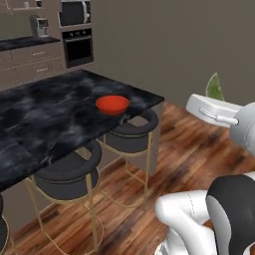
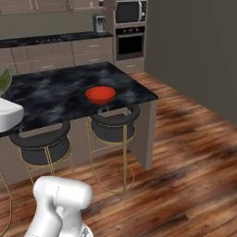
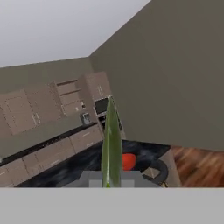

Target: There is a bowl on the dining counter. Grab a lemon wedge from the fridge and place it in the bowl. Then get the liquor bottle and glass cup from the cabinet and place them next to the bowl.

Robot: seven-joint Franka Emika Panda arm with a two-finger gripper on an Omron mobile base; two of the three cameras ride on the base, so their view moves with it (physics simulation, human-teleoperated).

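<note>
A greenish-yellow lemon wedge (image 1: 215, 87) stands up out of my gripper (image 1: 213, 98), which is shut on it, raised to the right of the counter. At the left edge of the right base view the lemon wedge (image 2: 3, 78) sits above the white hand. In the hand view the lemon wedge (image 3: 110, 144) shows edge-on, rising from my gripper (image 3: 109, 183). The red bowl (image 1: 112, 104) rests near the corner of the black marble dining counter (image 1: 45, 119), well left of and below the wedge. The bowl (image 2: 100, 94) is empty on the counter (image 2: 55, 90), and the bowl (image 3: 128, 161) lies well left of the wedge.
Two dark stools with gold legs (image 1: 69, 174) (image 1: 132, 132) are tucked under the counter's near side. A wall oven (image 1: 78, 46), a microwave (image 1: 74, 12) and a coffee machine (image 1: 39, 25) line the far wall. Wood floor (image 2: 185, 152) lies open to the right, bounded by a plain wall.
</note>
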